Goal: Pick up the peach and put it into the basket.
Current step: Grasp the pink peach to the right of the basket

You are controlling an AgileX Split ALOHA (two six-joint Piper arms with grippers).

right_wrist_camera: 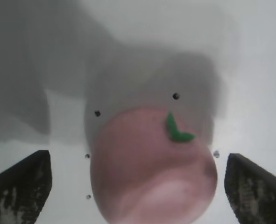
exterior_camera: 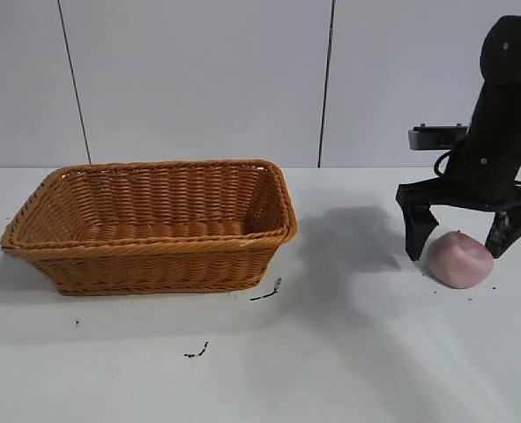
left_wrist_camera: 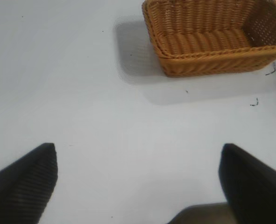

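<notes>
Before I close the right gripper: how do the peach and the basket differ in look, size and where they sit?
The peach is small, rounded and pale pink; the basket is far larger, rectangular and woven orange-brown.

The peach sits at the table's right, between the open fingers of the right gripper; the basket stands left of centre, apart from both arms.

The peach is solid with a small green leaf; the basket is hollow and holds nothing.

Both rest on the white table.

Exterior camera looks from the arms' side, slightly downward. Left wrist camera views the basket [left_wrist_camera: 212,37] from afar; right wrist camera close above the peach [right_wrist_camera: 152,168].
</notes>
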